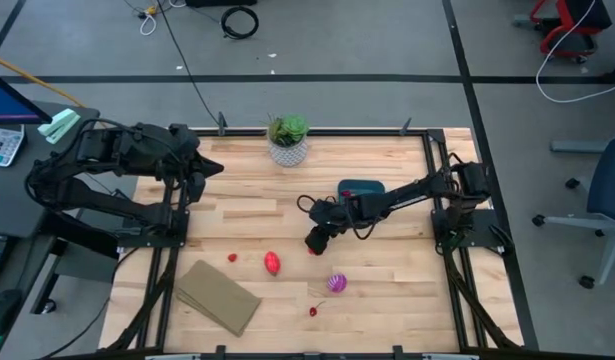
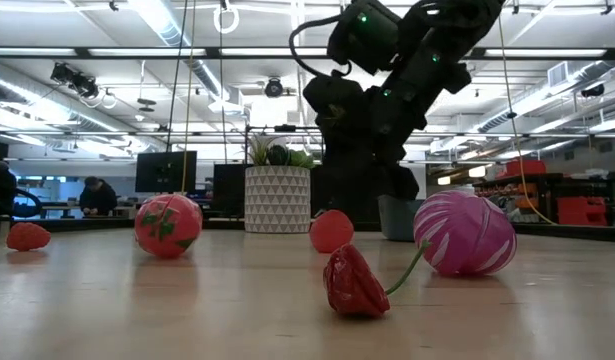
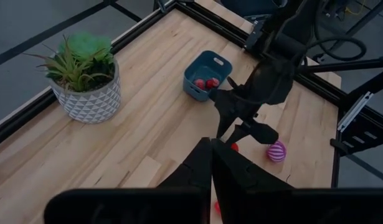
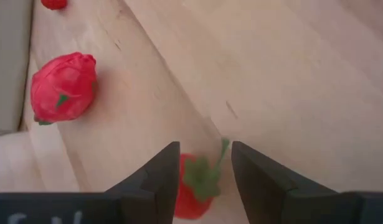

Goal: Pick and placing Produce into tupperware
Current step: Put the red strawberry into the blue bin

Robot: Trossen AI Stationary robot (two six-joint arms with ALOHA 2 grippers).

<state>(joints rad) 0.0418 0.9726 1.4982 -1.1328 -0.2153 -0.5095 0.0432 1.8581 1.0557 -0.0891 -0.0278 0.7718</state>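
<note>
Seen from above, our right gripper (image 1: 315,243) reaches out over the middle of the wooden table (image 1: 387,300), pointing down at a small red fruit (image 4: 194,186) with a green leafy top. In the right wrist view that fruit sits between our two dark fingers (image 4: 160,177), which stand a little apart on either side of it. We judge they are closing to pinch it, but a firm grip is not yet shown.

Behind the right arm sits the teal tupperware (image 3: 207,74), with two small red pieces (image 3: 205,83) already inside (so the task looks partly done). It lies near the potted plant (image 1: 287,138) at the table's far edge, close enough for a short carry from where we are picking.

Other produce waits loose on the table: a larger red fruit (image 1: 272,263), a tiny red piece (image 1: 232,258) beside it, a purple-and-white striped one (image 1: 336,283), and a cherry-like piece with a stem (image 1: 314,311) nearest the front edge. A flat tan slab (image 1: 217,297) lies at the front left.

Our left gripper (image 3: 211,168) rests folded back at the table's left side with its fingers pressed together, holding nothing, leaving the workspace clear for the right arm.
</note>
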